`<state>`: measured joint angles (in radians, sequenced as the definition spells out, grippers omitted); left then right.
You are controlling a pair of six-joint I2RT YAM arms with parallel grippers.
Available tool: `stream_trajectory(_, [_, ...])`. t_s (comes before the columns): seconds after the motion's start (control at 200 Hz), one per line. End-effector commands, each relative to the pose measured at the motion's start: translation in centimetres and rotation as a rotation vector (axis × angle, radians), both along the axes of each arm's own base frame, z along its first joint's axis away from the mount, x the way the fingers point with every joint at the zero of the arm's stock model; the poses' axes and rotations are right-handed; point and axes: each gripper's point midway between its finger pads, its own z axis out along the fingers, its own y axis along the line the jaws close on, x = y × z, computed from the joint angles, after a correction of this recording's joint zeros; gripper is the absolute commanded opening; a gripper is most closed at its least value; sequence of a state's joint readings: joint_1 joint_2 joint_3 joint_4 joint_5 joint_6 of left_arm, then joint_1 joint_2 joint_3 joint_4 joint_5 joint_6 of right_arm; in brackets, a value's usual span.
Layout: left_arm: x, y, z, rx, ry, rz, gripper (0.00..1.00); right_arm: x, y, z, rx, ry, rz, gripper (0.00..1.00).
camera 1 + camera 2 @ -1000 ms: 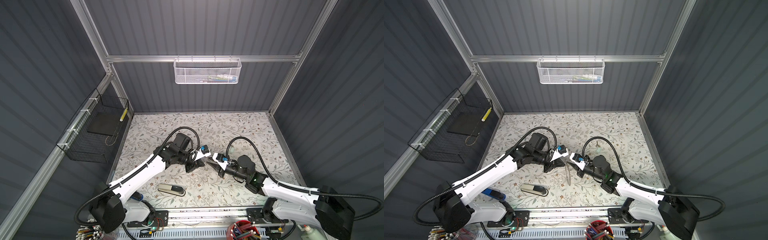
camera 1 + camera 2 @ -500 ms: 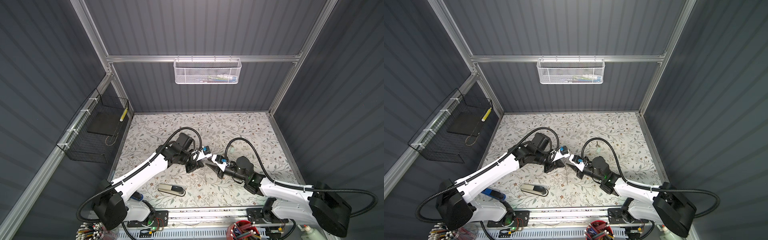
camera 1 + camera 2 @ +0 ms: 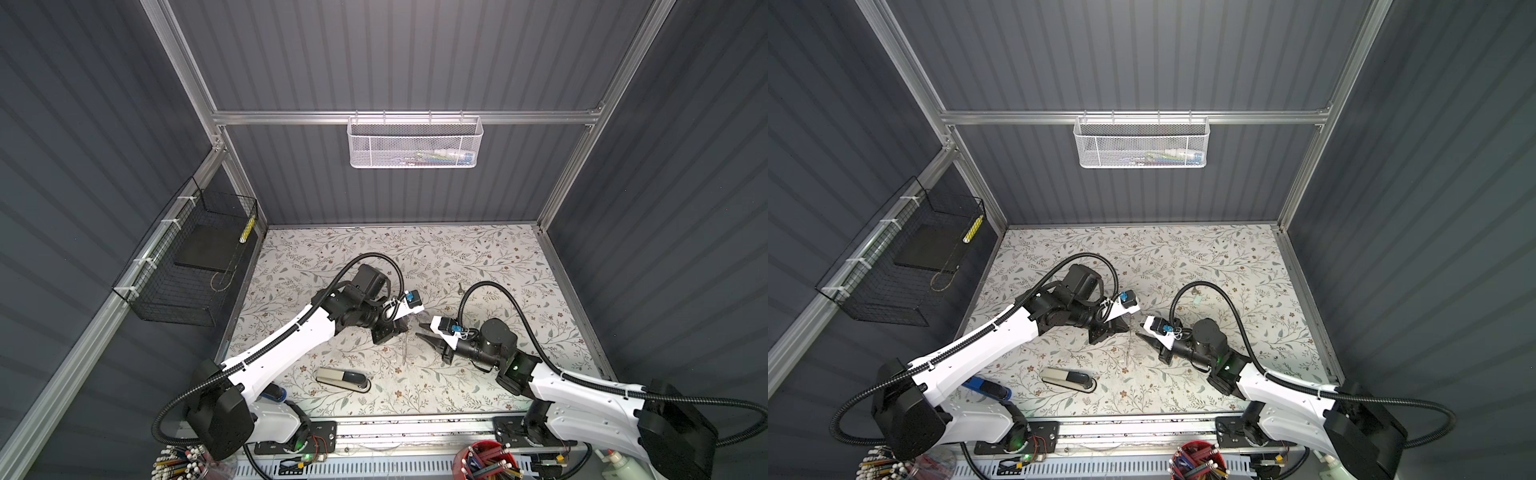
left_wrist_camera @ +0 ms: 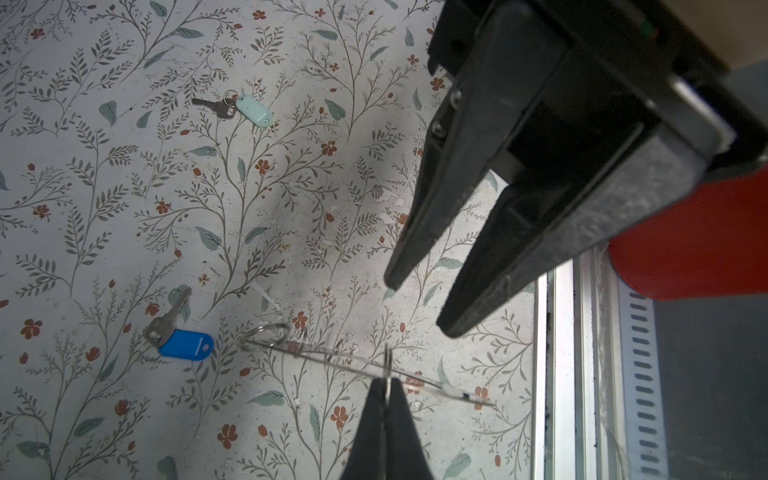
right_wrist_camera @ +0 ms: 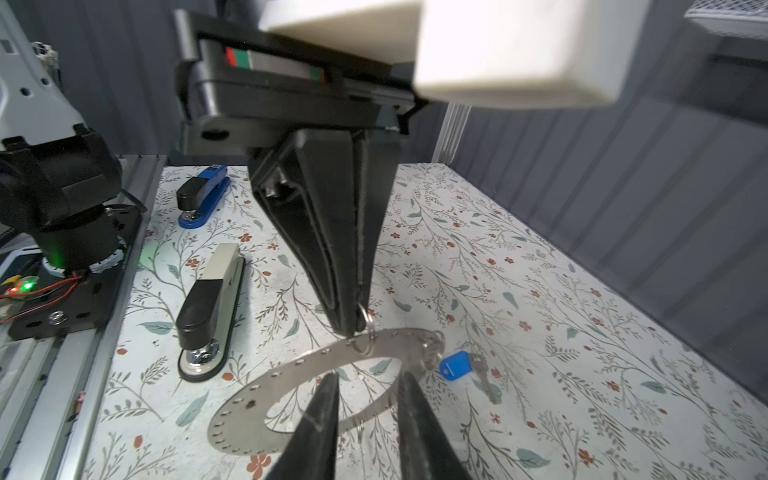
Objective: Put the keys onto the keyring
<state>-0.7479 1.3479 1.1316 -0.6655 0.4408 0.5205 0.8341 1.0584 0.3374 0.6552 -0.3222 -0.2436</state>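
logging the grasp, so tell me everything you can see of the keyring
The keyring is a large, thin, flat grey metal ring with a wide central hole, tiny holes round its band and a few small wire loops on it. It hangs tilted over the floral table from the left gripper, shut on one loop. The right gripper is open, apart from it.

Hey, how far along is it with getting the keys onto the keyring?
Nothing looks done yet. In hand: the left gripper is shut on the keyring by one small loop; the right gripper is open and empty close by. Left: the blue-tagged key and the mint-tagged key both lie on the table, apparently unattached, so both need threading on.
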Motion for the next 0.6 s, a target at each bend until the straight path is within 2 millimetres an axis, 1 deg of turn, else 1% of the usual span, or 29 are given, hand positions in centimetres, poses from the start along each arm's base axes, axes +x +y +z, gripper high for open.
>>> stream_trajectory(0.0, [-0.1,-0.7,1.5,-0.033,-0.016,-0.027,0.0,-0.6,1.2,0.9,0.018,0.016,0.068,0.27])
stream_trajectory(0.095, [-0.3,-0.8,1.5,-0.032,-0.017,-0.041,0.0,-0.6,1.3,1.0,0.032,0.013,0.064,0.26])
stream_trajectory(0.225, [-0.5,-0.9,1.5,-0.03,-0.016,-0.052,0.0,-0.1,0.9,1.2,0.053,0.009,0.029,0.26])
stream_trajectory(0.25, [-0.5,-0.9,1.5,-0.031,-0.015,-0.054,0.0,0.5,0.6,1.2,0.052,0.004,-0.012,0.27])
stream_trajectory(0.36, [-0.7,-1.0,1.5,-0.036,-0.013,-0.059,0.0,0.9,0.5,1.2,0.055,0.008,-0.037,0.27])
stream_trajectory(0.52, [-0.9,-1.3,1.5,-0.043,-0.012,-0.074,0.0,0.6,0.7,1.1,0.072,0.017,-0.017,0.27])
stream_trajectory(0.565, [-1.0,-1.4,1.6,-0.048,-0.014,-0.082,0.0,0.6,0.8,1.4,0.078,0.016,-0.015,0.27])
stream_trajectory(0.595, [-1.0,-1.4,1.6,-0.049,-0.013,-0.085,0.0,0.8,1.0,0.5,0.058,0.033,-0.017,0.26])
